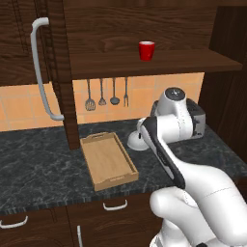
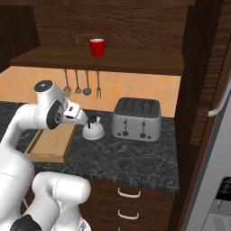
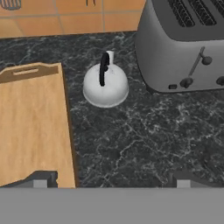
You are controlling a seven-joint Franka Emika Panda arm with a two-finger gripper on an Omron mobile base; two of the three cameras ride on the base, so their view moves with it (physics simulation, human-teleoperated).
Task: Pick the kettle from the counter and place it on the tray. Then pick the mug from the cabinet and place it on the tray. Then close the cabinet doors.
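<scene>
Your kettle (image 3: 106, 83) stands upright on the dark marbled surface (image 3: 144, 135), its thin black handle up; take it as your landmark. It sits between the tray and the toaster, touching neither, and nothing has hold of it. To one side of the kettle, just apart from it, lies the wooden tray (image 3: 30, 127), flat on the surface with nothing on its floor; its cut-out grip at the far end is level with the kettle. On the kettle's other side, close by, stands the silver toaster (image 2: 136, 119), slots up, levers facing you.

Your end effector (image 3: 111, 181) hangs above the surface on the near side of the kettle, well short of it; in the hand view its two finger tips (image 3: 41, 180) stand wide apart at the bottom edge, one over the tray's near corner and the other over bare stone, and they grip nothing. From the right base view you see the arm's wrist just beside the kettle, over the tray's edge.

Behind the kettle, on the orange tiled wall (image 2: 135, 88), hang four utensils (image 1: 107, 94) in a row. Above the kettle, on the cabinet (image 1: 144, 29) shelf, the red mug (image 1: 146, 50) stands upright and alone. The cabinet doors (image 1: 60, 72) are swung open; one stands edge-on beyond the tray from the kettle, its long curved grey handle (image 1: 42, 67) facing out.
</scene>
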